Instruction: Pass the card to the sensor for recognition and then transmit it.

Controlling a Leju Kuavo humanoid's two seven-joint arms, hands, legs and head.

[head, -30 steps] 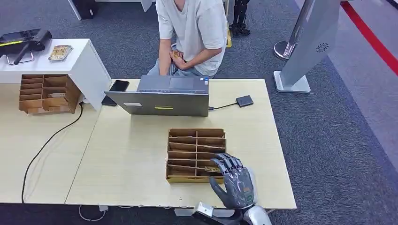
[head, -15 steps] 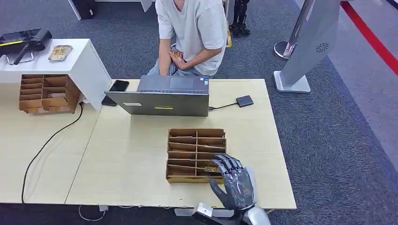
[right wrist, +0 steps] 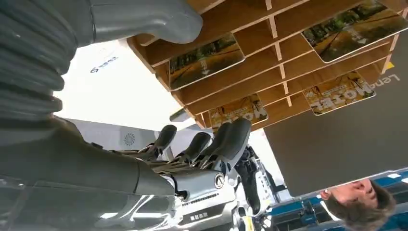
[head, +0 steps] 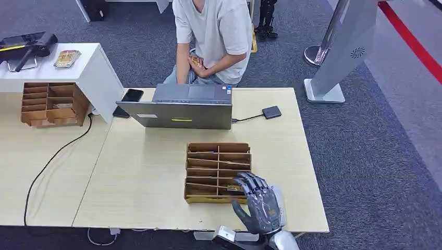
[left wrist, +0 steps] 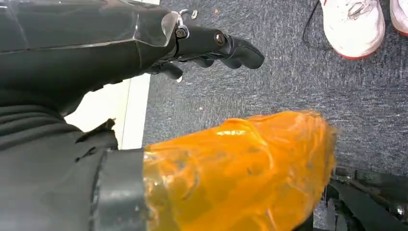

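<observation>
Hovering palm-down, right hand sits at the near right corner of the wooden card rack, fingers apart, holding nothing. Cards lie in the rack's slots. Left hand hangs over carpet, fingers loosely extended, holding nothing.

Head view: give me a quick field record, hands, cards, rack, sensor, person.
right hand: open, over the rack's near right corner, holding nothing
left hand: hangs over the carpet, holding nothing
rack: wooden, on table in front of laptop
cards: in rack slots, none picked
sensor: small black box right of laptop, cabled
person: seated behind laptop
</observation>
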